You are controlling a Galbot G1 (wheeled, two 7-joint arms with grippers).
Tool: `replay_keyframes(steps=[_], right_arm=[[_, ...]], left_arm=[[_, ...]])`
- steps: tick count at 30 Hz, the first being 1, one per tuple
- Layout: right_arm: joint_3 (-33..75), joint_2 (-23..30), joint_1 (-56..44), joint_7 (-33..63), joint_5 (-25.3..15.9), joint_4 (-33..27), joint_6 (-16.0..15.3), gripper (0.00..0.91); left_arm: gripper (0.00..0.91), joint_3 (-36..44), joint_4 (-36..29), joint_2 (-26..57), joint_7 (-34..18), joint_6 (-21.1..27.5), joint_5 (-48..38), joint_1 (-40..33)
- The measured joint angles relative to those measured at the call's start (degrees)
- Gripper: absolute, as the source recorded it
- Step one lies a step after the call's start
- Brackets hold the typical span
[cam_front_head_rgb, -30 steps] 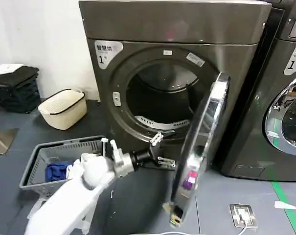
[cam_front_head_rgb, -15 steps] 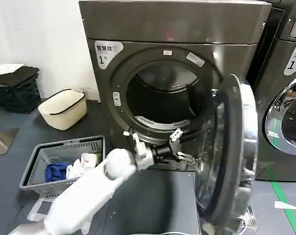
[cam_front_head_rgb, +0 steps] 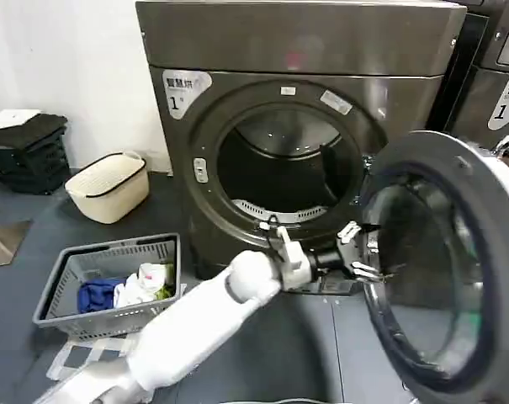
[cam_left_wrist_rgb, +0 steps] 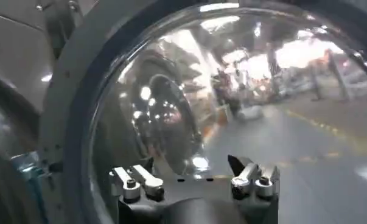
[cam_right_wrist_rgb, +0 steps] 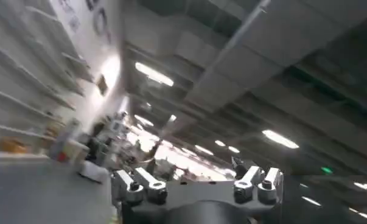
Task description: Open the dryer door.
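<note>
Nearest the head camera, the left arm extends forward from the lower left, white-shelled, ending in the left pincer (cam_front_head_rgb: 361, 250). The pincer is spread wide and grips nothing; its fingers (cam_front_head_rgb: 350, 231) sit just beside the inner rim of the dryer door (cam_front_head_rgb: 439, 269), at the edge nearest the drum opening. In the left wrist view the same pincer (cam_left_wrist_rgb: 194, 178) stands open in front of the door's tinted glass (cam_left_wrist_rgb: 244, 91), with the grey inner ring curving around it.

The dryer door stands swung well out to the right of the machine, its grey plastic inner side and dark glass turned toward the camera.

On the floor at left sits a grey laundry basket (cam_front_head_rgb: 69, 286) holding blue and white cloth. Farther back stands a cream basket (cam_front_head_rgb: 109, 187).

Behind the door, the dryer (cam_front_head_rgb: 296, 50) shows its round drum opening (cam_front_head_rgb: 283, 168) fully exposed.

In the right wrist view the right pincer (cam_right_wrist_rgb: 195, 182) is spread open and empty, pointing at a ceiling.
</note>
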Motion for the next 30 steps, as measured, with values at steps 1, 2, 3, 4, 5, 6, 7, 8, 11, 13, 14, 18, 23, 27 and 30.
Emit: replay_keyframes(steps=[1, 2, 3, 4, 5, 6, 7, 8, 11, 13, 14, 18, 23, 27, 30], right_arm=[[0.5, 0.0, 0.0, 0.3, 0.0, 0.1, -0.4, 0.907], [1.0, 0.0, 0.0, 0.6, -0.1, 0.2, -0.8, 0.907], [1.4, 0.0, -0.1, 1.0, -0.1, 0.3, -1.4, 0.907], [1.8, 0.0, -0.1, 1.3, -0.2, 0.4, -1.9, 0.907], [2.2, 0.0, -0.1, 1.6, -0.3, 0.5, -2.2, 0.907], [2.7, 0.0, -0.1, 1.9, -0.4, 0.6, -2.5, 0.907], [3.2, 0.0, -0.1, 2.3, -0.5, 0.8, -2.6, 0.907], [3.6, 0.0, -0.1, 2.5, -0.6, 0.9, -2.7, 0.907], [4.5, 0.0, -0.2, 3.1, -0.6, 1.1, -2.5, 0.907], [4.9, 0.0, -0.2, 3.2, -0.6, 1.4, -2.3, 0.907], [4.9, 0.0, -0.1, 3.2, -0.6, 1.5, -2.2, 0.907], [5.2, 0.0, 0.1, 3.3, -0.5, 2.1, -2.1, 0.907], [5.6, 0.0, 0.1, 3.4, -0.5, 2.1, -2.2, 0.907], [5.8, 0.0, -0.3, 3.4, -0.5, 1.7, -1.9, 0.907], [5.9, 0.0, -0.4, 3.4, -0.5, 1.5, -1.8, 0.907]], left_arm=[[0.907, 0.3, 0.8, -0.9, -0.1, 0.0, 0.1, -0.4], [0.907, 0.5, 1.5, -1.6, -0.2, 0.0, 0.1, -0.7], [0.907, 0.7, 2.0, -2.3, -0.2, 0.1, 0.1, -1.0], [0.907, 0.8, 2.7, -3.0, -0.3, 0.1, 0.2, -1.3], [0.907, 0.9, 3.4, -3.7, -0.4, 0.1, 0.2, -1.6], [0.907, 1.0, 3.9, -4.3, -0.5, 0.1, 0.2, -1.7], [0.907, 1.0, 4.5, -4.8, -0.5, 0.2, 0.3, -1.9], [0.907, 1.1, 5.0, -5.4, -0.6, 0.2, 0.4, -2.3], [0.907, 1.1, 6.3, -6.8, -0.9, 0.5, 0.8, -2.7], [0.907, 1.1, 7.3, -7.7, -0.9, 0.8, 1.2, -3.1], [0.907, 1.1, 7.9, -8.2, -1.1, 1.0, 1.3, -3.3], [0.907, 1.1, 9.6, -10.0, -1.3, 1.5, 1.2, -4.0], [0.907, 0.8, 11.9, -12.0, -1.9, 1.5, 1.2, -5.1], [0.907, 0.5, 13.6, -13.5, -2.9, 2.4, 1.2, -5.9], [0.907, 0.0, 14.8, -14.0, -4.0, 3.1, 1.2, -6.4]])
